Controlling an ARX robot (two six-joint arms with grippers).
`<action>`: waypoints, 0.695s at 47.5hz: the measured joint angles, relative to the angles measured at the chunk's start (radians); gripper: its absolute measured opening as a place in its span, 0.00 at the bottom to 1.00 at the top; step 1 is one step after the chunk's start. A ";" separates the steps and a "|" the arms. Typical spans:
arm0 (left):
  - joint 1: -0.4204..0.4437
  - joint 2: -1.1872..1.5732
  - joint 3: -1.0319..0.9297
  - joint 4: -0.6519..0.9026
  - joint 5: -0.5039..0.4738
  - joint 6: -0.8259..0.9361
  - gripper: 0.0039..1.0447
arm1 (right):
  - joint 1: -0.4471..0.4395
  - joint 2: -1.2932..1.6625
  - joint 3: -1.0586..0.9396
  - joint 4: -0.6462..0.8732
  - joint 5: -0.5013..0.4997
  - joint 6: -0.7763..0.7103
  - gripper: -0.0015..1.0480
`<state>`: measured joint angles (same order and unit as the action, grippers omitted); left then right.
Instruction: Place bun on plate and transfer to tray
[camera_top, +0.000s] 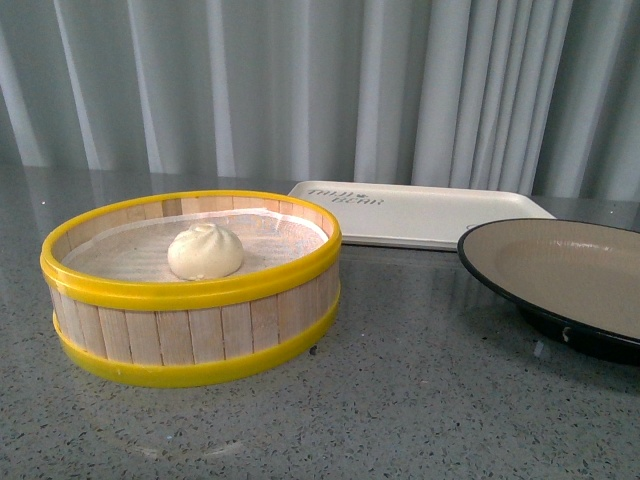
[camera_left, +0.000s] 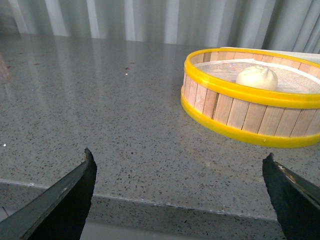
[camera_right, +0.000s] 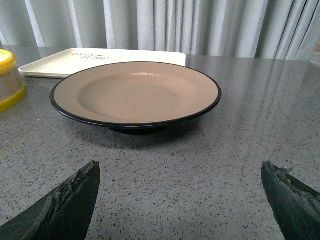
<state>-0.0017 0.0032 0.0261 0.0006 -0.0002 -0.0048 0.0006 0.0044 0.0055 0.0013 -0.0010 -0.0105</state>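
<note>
Left gripper (camera_left: 179, 153) jaws wide apart, empty, low over grey speckled counter (camera_left: 100, 100), near round wooden steamer basket with yellow bands (camera_left: 240, 112). Right gripper (camera_right: 180, 163) likewise spread, empty, facing shallow beige black-rimmed plate (camera_right: 135, 95). Small white pleated bun (camera_top: 205, 250) sits inside basket; cream rectangular tray (camera_top: 430, 218) behind both.

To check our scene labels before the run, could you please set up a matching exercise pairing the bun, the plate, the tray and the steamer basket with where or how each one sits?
Things
1. bun
2. plate
3. tray
4. steamer basket

Places or states
A. flat on the counter, farthest back, near the curtain
B. lying inside the steamer basket
C. empty, on the counter at the right
D. on the counter at the left, with yellow bands

Pairs: 1-B, 2-C, 3-A, 4-D.
</note>
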 joint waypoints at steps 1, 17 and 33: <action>0.000 0.000 0.000 0.000 0.000 0.000 0.94 | 0.000 0.000 0.000 0.000 0.000 0.000 0.92; 0.000 0.000 0.000 0.000 0.000 0.000 0.94 | 0.000 0.000 0.000 0.000 0.000 0.000 0.92; 0.000 0.000 0.000 0.000 0.000 0.000 0.94 | 0.000 0.000 0.000 0.000 0.000 0.000 0.92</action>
<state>-0.0017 0.0032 0.0261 0.0006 -0.0002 -0.0048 0.0006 0.0044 0.0055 0.0013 -0.0010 -0.0105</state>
